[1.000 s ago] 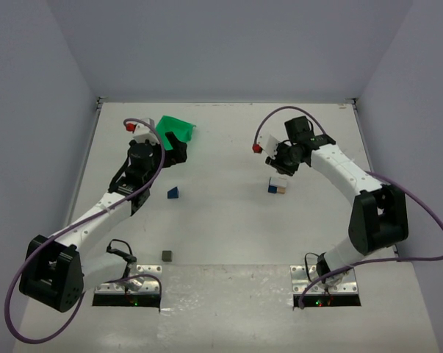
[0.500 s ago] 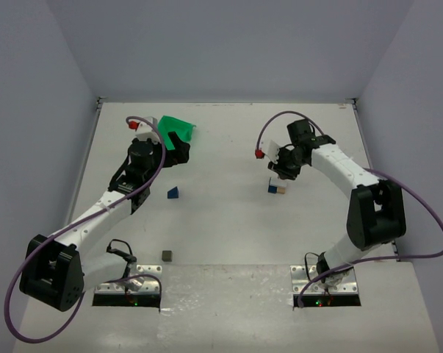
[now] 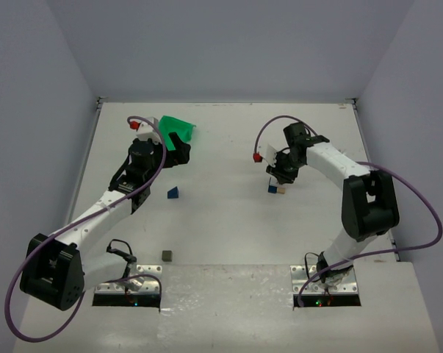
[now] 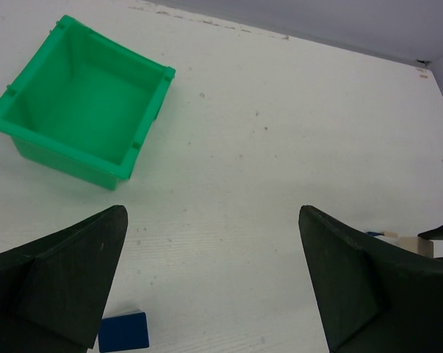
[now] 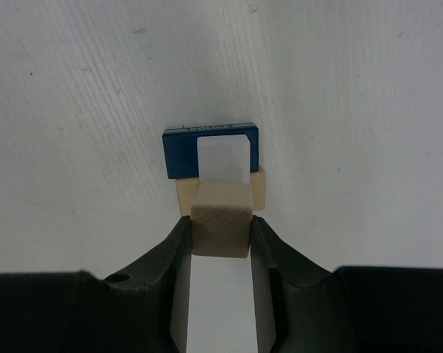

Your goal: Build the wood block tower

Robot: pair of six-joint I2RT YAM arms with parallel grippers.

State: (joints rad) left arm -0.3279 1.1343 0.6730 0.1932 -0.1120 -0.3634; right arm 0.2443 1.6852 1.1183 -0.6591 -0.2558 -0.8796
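Stacking step in hand: small tan wooden cube [image 5: 220, 224] pinched in right end effector [image 5: 221, 237]; blue-and-tan wood block tower [image 5: 178, 151] sits just beyond its fingertips on bench [image 5: 339, 110]. Centred lowering, then release, judged necessary next. Left end effector [image 4: 212, 287] spread, nothing held.

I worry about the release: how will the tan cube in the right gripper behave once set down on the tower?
The tan cube looks like rigid, flat-faced wood, so it should not bend or roll. It is small, probably light. The white slab atop the wood block tower looks narrow, so the cube might tip if the right gripper releases it off-centre.
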